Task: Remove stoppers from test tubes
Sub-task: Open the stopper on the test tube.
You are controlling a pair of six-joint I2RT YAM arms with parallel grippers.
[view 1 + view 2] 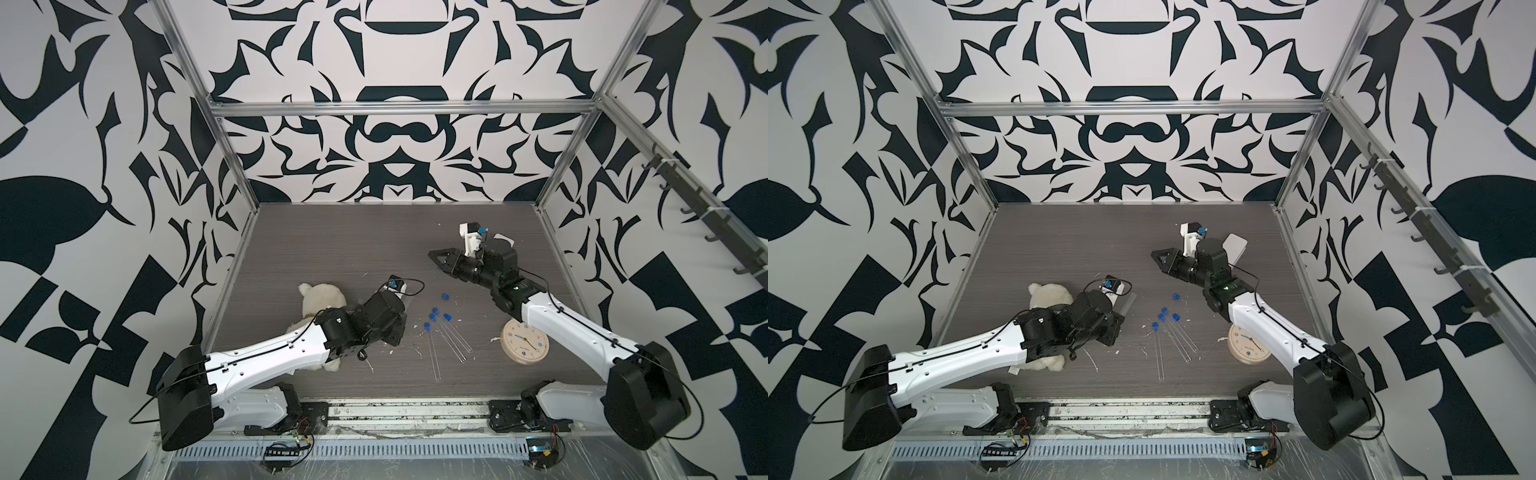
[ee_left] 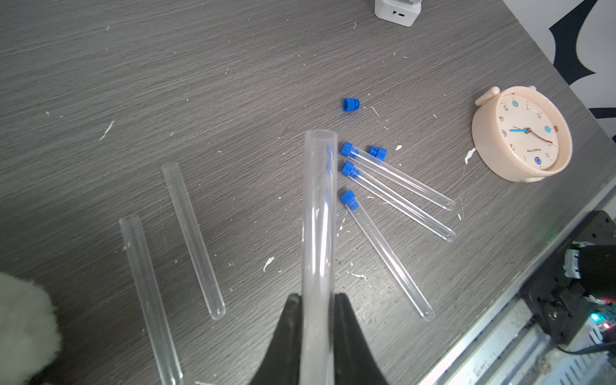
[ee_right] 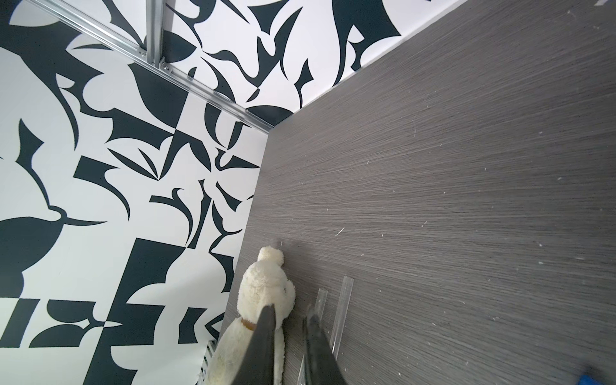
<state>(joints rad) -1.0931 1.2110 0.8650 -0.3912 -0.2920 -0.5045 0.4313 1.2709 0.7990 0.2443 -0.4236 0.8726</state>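
Blue stubby caps (image 2: 349,149) close three long clear tubes (image 2: 400,200) lying on the grey wood-grain desk (image 2: 200,83). Left hand (image 2: 318,296) pinches an uncapped clear tube (image 2: 318,200); right hand (image 3: 290,308) stands slightly parted, empty.

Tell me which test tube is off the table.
The uncapped test tube clamped in the left gripper's jaws. The other five lie flat on the table: two uncapped, three with blue stoppers on.

Black-and-white patterned walls (image 1: 395,62), grey woodgrain tabletop (image 1: 332,241).

Blue stoppers (image 2: 350,104), peach clock (image 2: 521,133) — black-and-white patterned walls (image 1: 83,124).
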